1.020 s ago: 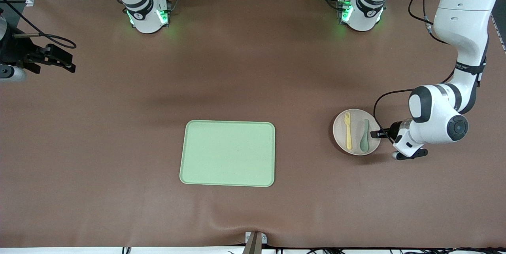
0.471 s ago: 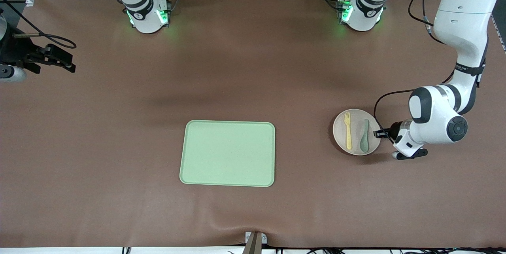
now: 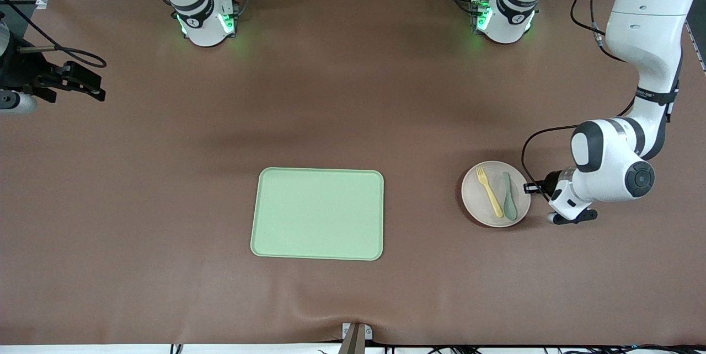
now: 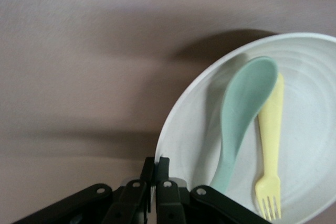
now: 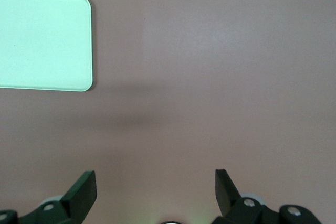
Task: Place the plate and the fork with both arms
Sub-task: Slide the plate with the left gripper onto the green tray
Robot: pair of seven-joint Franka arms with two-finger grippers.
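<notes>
The pale beige plate [image 3: 479,204] sits toward the left arm's end of the table, beside the tray. The yellow fork [image 3: 489,191] and a grey-green spoon [image 3: 508,196] lie on it side by side. My left gripper [image 3: 528,187] is shut on the plate's rim at the edge toward the left arm's end. In the left wrist view the fingers [image 4: 157,167] pinch the rim of the plate [image 4: 315,129], with the fork [image 4: 272,129] and spoon [image 4: 241,114] on it and a shadow beneath. My right gripper [image 3: 91,86] waits open and empty at the right arm's end of the table [image 5: 155,182].
The rectangular light-green tray [image 3: 317,213] lies in the middle of the table, nearer the front camera; one end of it shows in the right wrist view [image 5: 42,40]. Brown mat covers the table. A small bracket [image 3: 356,334] sits at the front edge.
The plate has shifted slightly toward the front camera and looks a little raised in the left gripper. The fork and spoon have slid and turned on it. The right arm has not moved.
</notes>
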